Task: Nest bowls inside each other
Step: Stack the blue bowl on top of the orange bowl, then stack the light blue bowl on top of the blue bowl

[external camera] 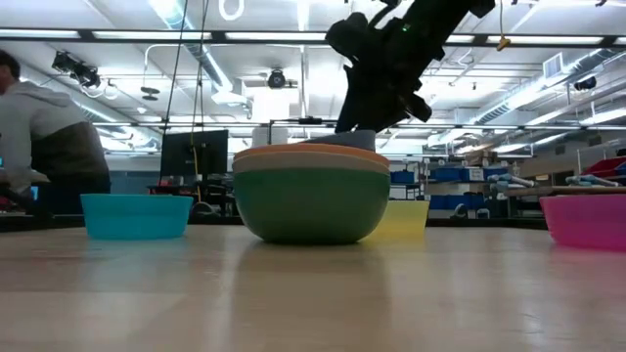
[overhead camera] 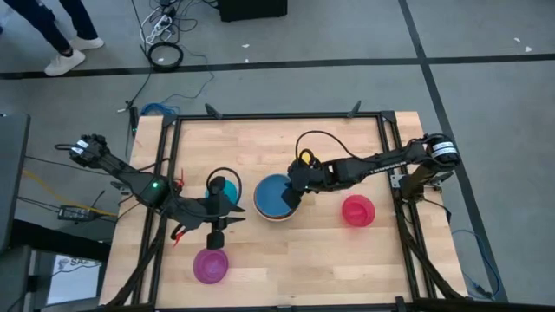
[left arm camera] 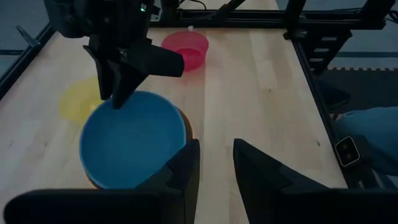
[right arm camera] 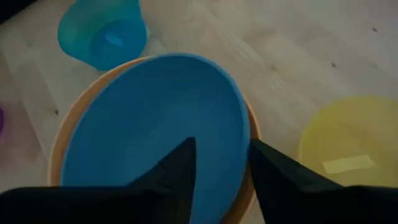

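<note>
A blue bowl (overhead camera: 274, 195) lies inside a stack whose orange rim (right arm camera: 65, 134) and green outer bowl (external camera: 311, 207) show, at the table's middle. My right gripper (right arm camera: 221, 149) is open over the blue bowl's right rim, one finger inside it and one outside. To the stack's left my left gripper (left arm camera: 216, 146) hangs open with nothing between its fingers. A teal bowl (overhead camera: 217, 186), a magenta bowl (overhead camera: 211, 265), a red-pink bowl (overhead camera: 357, 210) and a yellow bowl (right arm camera: 348, 149) each stand alone on the table. My right gripper comes slanting down from the table's right side, its fingers on either side of the blue bowl's rim (right arm camera: 244, 134). Whether either finger touches the rim I cannot tell. The bowl rests in the stack.
The yellow bowl lies just beyond the stack, mostly under my right arm in the high view. A black frame (overhead camera: 381, 117) runs round the table's edges. Bare wood lies between the stack and the red-pink bowl and along the near edge.
</note>
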You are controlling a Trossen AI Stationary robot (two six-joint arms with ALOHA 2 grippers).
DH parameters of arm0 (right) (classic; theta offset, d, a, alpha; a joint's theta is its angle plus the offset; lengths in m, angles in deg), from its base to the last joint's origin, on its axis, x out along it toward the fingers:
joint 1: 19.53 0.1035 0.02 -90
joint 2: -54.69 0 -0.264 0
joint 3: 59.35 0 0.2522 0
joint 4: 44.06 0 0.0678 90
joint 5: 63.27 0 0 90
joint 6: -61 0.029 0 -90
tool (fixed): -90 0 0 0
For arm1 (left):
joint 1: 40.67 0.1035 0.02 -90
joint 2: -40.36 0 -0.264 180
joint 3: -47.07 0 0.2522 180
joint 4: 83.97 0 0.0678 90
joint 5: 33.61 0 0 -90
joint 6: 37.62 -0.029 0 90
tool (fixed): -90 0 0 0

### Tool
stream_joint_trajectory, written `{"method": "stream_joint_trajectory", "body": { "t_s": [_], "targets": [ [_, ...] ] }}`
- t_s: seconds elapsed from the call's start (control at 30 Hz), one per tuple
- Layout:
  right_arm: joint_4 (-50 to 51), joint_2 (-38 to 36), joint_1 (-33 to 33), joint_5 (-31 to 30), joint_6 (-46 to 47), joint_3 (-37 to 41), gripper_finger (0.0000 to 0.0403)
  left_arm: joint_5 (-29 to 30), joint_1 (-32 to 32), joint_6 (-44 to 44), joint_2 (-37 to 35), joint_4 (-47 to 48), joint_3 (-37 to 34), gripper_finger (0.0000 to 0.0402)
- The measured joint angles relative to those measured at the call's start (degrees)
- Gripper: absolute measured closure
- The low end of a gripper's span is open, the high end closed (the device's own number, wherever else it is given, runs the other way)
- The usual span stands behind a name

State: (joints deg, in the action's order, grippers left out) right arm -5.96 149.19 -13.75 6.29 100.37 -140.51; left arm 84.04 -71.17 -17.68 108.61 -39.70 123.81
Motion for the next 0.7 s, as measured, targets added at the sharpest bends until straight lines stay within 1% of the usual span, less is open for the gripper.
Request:
{"method": "stream_joint_trajectory", "body": {
  "t_s": [0.1,0.27,0.33,0.4,0.53,0.6,0.7],
  "targets": [
    [0.4,-0.2,1.0,-3.0,-0.3,0.0,0.0250,0.1,0.0,0.7,0.0,2.4,0.0,0.0296],
    [3.3,-1.8,3.9,-8.5,-0.4,0.0,0.0254,0.2,0.0,4.2,0.3,15.7,0.0,0.0296],
    [5.2,-2.8,5.5,-10.2,0.3,0.0,0.0257,0.2,0.0,4.5,1.3,19.5,-0.1,0.0296],
    [6.7,-4.1,7.4,-11.5,1.3,0.0,0.0259,0.2,0.0,4.5,2.0,20.7,-1.1,0.0296],
    [8.7,-6.5,11.7,-13.8,3.8,0.0,0.0262,0.7,0.3,4.7,3.8,20.0,-4.7,0.0296],
    [9.3,-7.5,13.9,-14.7,5.5,0.0,0.0262,1.5,0.8,6.9,5.4,20.6,-6.8,0.0296],
    [10.2,-8.2,17.0,-15.7,9.1,0.0,0.0262,2.3,2.0,13.0,7.6,20.3,-8.7,0.0296]
  ]
}}
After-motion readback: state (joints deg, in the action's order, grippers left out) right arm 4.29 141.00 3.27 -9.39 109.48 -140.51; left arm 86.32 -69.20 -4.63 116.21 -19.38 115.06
